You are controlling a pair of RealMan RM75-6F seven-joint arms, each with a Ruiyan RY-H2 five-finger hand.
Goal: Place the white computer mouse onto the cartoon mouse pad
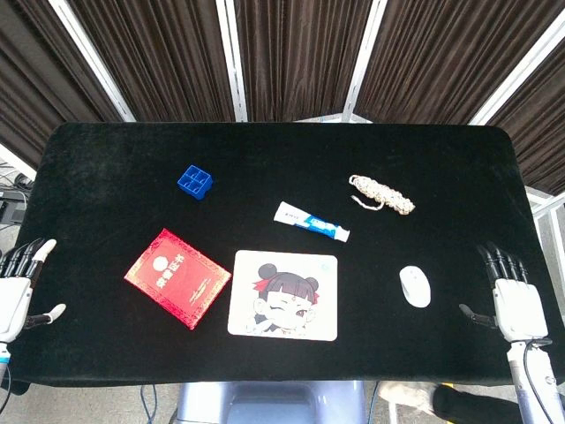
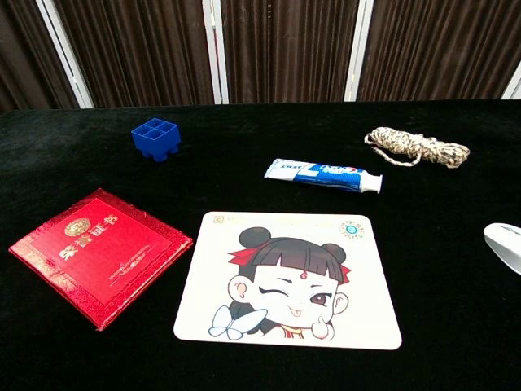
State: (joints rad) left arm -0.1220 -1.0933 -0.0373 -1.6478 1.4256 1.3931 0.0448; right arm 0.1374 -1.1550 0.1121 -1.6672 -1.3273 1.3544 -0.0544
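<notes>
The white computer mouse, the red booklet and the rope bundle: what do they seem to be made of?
White computer mouse: probably smooth plastic, with an even, rounded shell. Red booklet: seems a glossy embossed cover, paper or leatherette, with gold print. Rope bundle: looks like twisted fibre cord, speckled and matte.

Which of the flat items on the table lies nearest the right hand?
The white mouse, just inward of the right hand. The mouse pad, red booklet and toothpaste all lie farther left.
</notes>
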